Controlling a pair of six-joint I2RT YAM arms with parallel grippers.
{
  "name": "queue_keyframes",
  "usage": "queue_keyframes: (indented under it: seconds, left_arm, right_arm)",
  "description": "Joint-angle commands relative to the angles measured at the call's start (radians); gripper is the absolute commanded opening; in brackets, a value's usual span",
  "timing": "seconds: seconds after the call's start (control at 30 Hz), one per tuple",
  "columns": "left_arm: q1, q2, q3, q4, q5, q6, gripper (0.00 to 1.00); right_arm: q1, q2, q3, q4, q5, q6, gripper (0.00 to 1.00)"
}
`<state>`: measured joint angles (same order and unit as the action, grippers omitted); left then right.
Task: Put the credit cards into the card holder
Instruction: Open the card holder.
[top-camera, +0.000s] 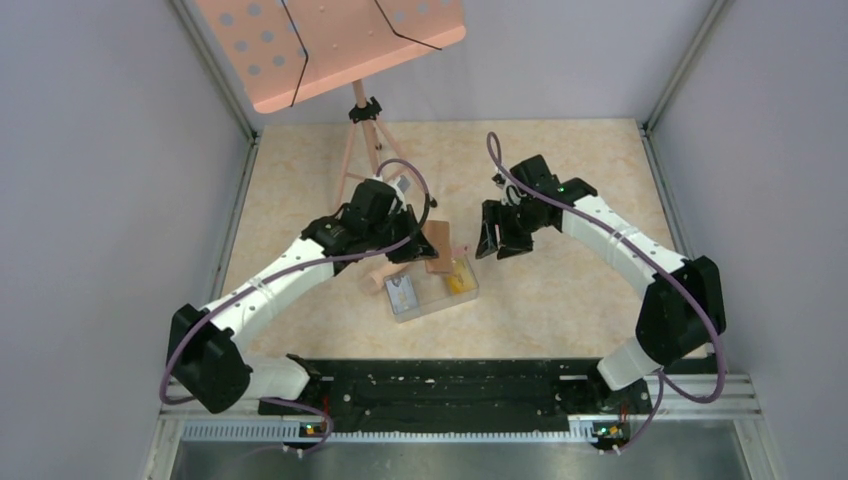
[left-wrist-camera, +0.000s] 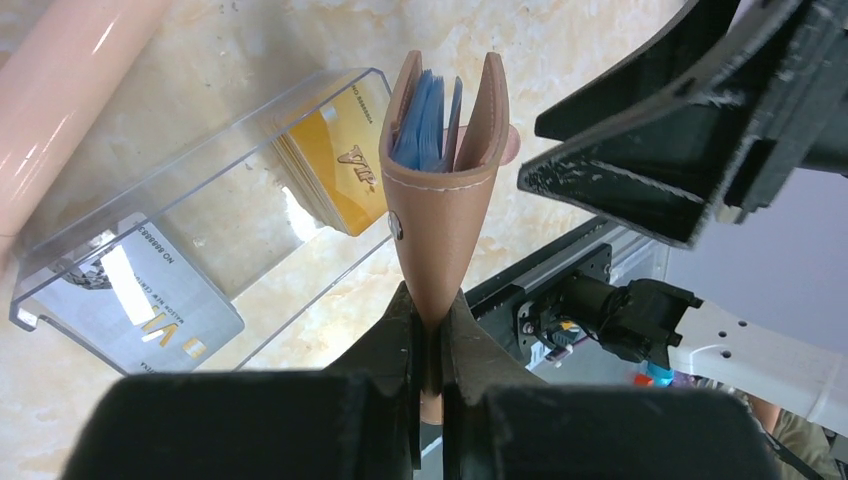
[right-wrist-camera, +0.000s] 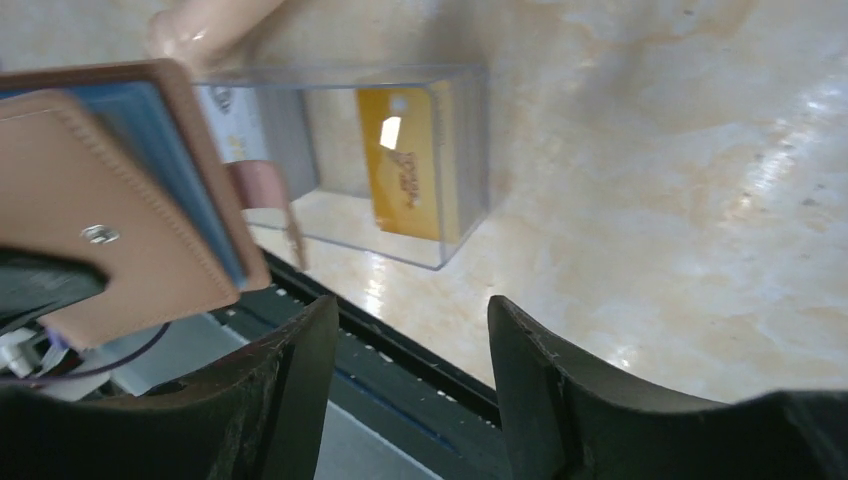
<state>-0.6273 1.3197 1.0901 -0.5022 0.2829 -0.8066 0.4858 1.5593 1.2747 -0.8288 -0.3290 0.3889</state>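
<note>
The fingers (left-wrist-camera: 390, 345) of the left gripper (left-wrist-camera: 430, 312) are pressed together on the thin bottom edge of the brown card holder (left-wrist-camera: 445, 215), pinching it tight. The card holder stands up from the fingers with its open mouth pointing away from them. Some blue cards (left-wrist-camera: 420, 125) sit inside the mouth, tucked between the two brown sides, and their top edges show.

Just past the card holder is a clear box (left-wrist-camera: 240, 240) on the table (top-camera: 570, 170). A stack of yellow cards (left-wrist-camera: 345, 170) leans at the end of the box that is nearest the card holder. A grey card (left-wrist-camera: 150, 310) with small marks lies flat on the bottom at the other end. A pink pole (left-wrist-camera: 60, 90) runs close by that end of the box.

The right gripper (top-camera: 497, 243) is on the other side of the card holder, close to it but not touching it. Its fingers (right-wrist-camera: 560, 400) are partly open and hold nothing. From the camera on that wrist, the card holder is off to the left and the yellow cards show through the clear wall of the box behind it.

Far at the back a pink stand (top-camera: 330, 45) with thin legs stands on the table
</note>
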Motion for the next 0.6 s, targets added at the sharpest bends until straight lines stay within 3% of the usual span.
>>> queue_keyframes:
  seconds: [0.0,0.17,0.3,0.4,0.5,0.57]
  left_arm:
    - [0.0,-0.046,-0.015,0.078,0.03,-0.01,0.0]
    - [-0.001,-0.057,-0.028,0.108,0.049,-0.013,0.0]
    - [-0.001,-0.075,-0.036,0.118,0.053,-0.007,0.0]
    - [0.0,-0.099,-0.054,0.145,0.058,-0.006,0.0]
    - [0.0,-0.116,-0.065,0.158,0.064,-0.004,0.0]
    - [0.0,-0.121,-0.068,0.159,0.067,0.002,0.0]
  right_arm:
    - [-0.01,-0.086,-0.027,0.136,-0.228,0.029,0.58]
    - [-0.01,-0.074,-0.044,0.196,-0.326,0.047,0.58]
    - [-0.01,-0.05,-0.057,0.234,-0.319,0.073,0.56]
    - [-0.01,-0.028,-0.052,0.252,-0.303,0.077,0.5]
    - [-0.01,-0.008,-0.043,0.288,-0.314,0.082,0.38]
    - [-0.009,0.0,-0.034,0.319,-0.337,0.092,0.38]
